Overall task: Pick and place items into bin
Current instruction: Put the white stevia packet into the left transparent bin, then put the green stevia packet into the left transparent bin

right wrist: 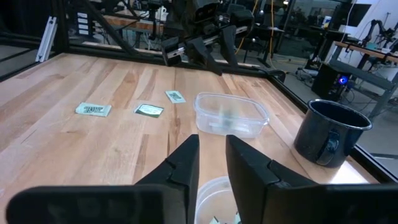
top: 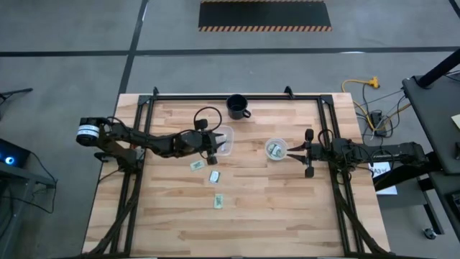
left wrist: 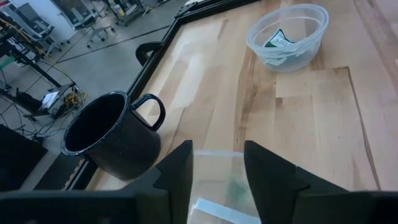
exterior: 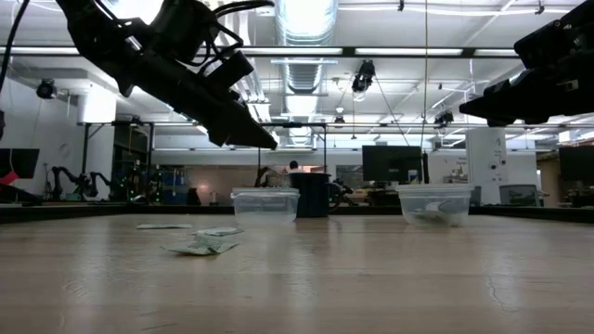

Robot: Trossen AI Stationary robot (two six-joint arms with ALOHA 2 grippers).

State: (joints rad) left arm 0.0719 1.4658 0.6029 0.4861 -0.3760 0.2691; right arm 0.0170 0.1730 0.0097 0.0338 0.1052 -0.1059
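Packets point(top: 213, 176) on table beside left claw point(top: 215, 144), untouched.

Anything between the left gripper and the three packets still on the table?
Nothing visible. The left gripper hangs open over the clear tub; the packets lie on bare wood just beside it. Mug sits on the far side.

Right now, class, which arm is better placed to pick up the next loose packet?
Left. Its gripper hovers at the clear tub, close to the three packets on the table. The right gripper waits by the round cup, farther away.
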